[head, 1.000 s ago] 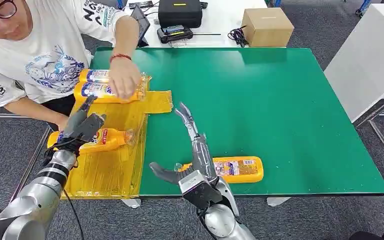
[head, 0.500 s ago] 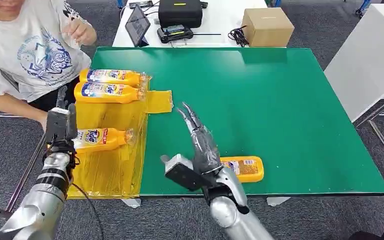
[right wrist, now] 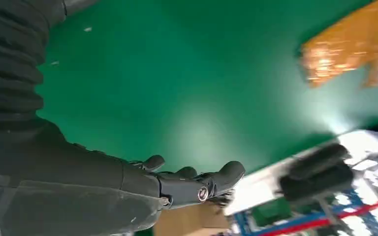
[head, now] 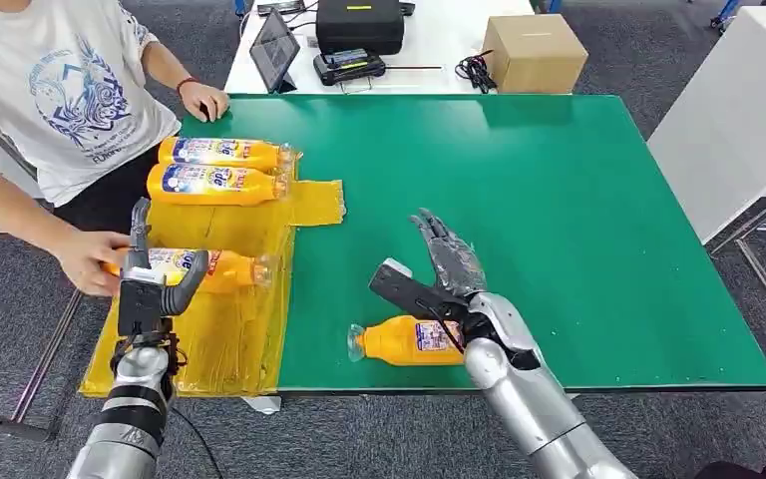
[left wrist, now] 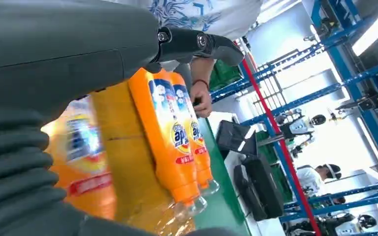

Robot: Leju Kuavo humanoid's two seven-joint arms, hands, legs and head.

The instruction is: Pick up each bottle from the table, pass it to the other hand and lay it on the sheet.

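Three orange bottles lie on the yellow sheet [head: 209, 339]: two side by side at its far end [head: 221, 153] [head: 217, 184] and a third [head: 209, 271] nearer me. My left hand [head: 150, 291] hovers open just over the third bottle's base, fingers up, holding nothing; a person's hand [head: 90, 259] grips that base. In the left wrist view the far bottles [left wrist: 170, 132] lie beyond my thumb [left wrist: 197, 42]. A fourth bottle [head: 404, 341] lies on the green table [head: 559, 220] near its front edge. My right hand [head: 439, 271] is open above it, fingers stretched, its forearm covering the bottle's base.
The person stands at the table's left side, their other hand [head: 204, 100] resting on the far left corner. A tablet [head: 274, 45], black case [head: 359, 22] and cardboard box [head: 534, 52] sit on the white table behind. The right wrist view shows green table [right wrist: 177, 73].
The person's hand left the far bottles and another now grips the near bottle's base. My left hand drew back toward me. My right hand swung right, over the table bottle.
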